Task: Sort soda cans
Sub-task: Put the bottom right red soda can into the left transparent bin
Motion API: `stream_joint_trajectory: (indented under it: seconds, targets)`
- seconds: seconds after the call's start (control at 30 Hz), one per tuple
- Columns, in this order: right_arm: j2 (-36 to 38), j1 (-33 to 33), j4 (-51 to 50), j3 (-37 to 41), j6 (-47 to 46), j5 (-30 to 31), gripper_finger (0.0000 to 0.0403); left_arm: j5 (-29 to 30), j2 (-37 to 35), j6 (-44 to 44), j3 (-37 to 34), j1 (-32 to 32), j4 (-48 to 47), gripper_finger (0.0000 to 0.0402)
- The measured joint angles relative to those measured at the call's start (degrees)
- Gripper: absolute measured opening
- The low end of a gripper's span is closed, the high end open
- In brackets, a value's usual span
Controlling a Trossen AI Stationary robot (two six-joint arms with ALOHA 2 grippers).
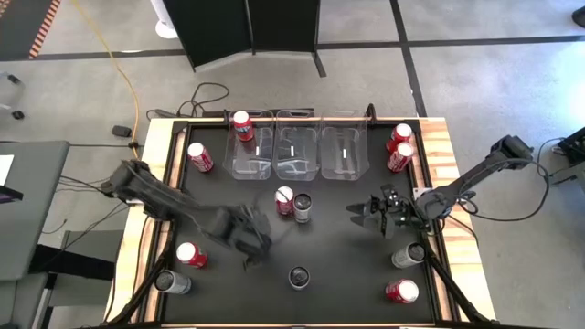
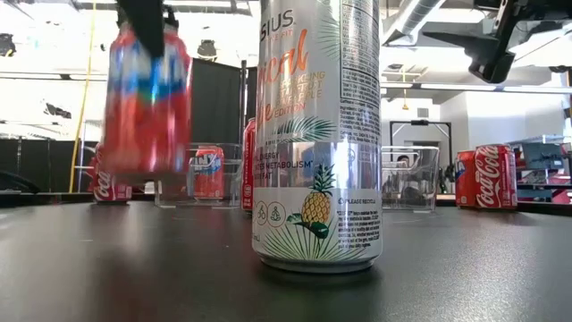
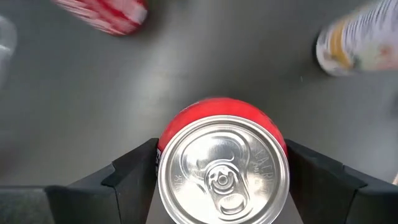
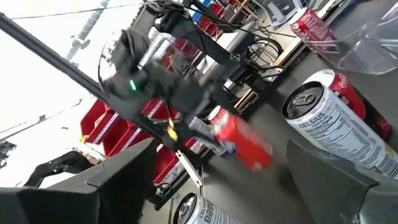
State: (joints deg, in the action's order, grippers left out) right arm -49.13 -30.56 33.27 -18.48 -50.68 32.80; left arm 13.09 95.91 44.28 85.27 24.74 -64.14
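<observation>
Between my left gripper's (image 3: 221,186) two fingers sits a red can (image 3: 222,163) — squeezed tight, up off the table (image 2: 134,268) — right gripper (image 1: 377,217) open.

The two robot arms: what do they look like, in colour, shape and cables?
Both arms are dark, almost black, built of slim jointed segments. The left gripper has two broad, matte black, angular fingers. The right gripper is likewise black and two-fingered, and black cables trail off the table beside the right arm.
</observation>
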Motion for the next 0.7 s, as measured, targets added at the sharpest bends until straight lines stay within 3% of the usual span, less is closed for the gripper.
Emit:
stream_joint_trajectory:
  seconds: [0.37,0.5,0.7]
  targets:
    - [0.0,2.0,0.0,0.0,-0.5,0.0,0.0372,1.9,-15.3,3.6,0.1,-10.6,-11.3,0.0292]
    - [0.0,3.1,0.0,0.0,-1.7,0.0,0.0372,1.7,-17.6,3.8,0.1,-16.1,-11.4,0.0292]
    - [0.0,4.4,0.1,0.0,-3.5,0.0,0.0372,1.0,-16.8,-3.2,0.3,-26.1,-11.3,0.0292]
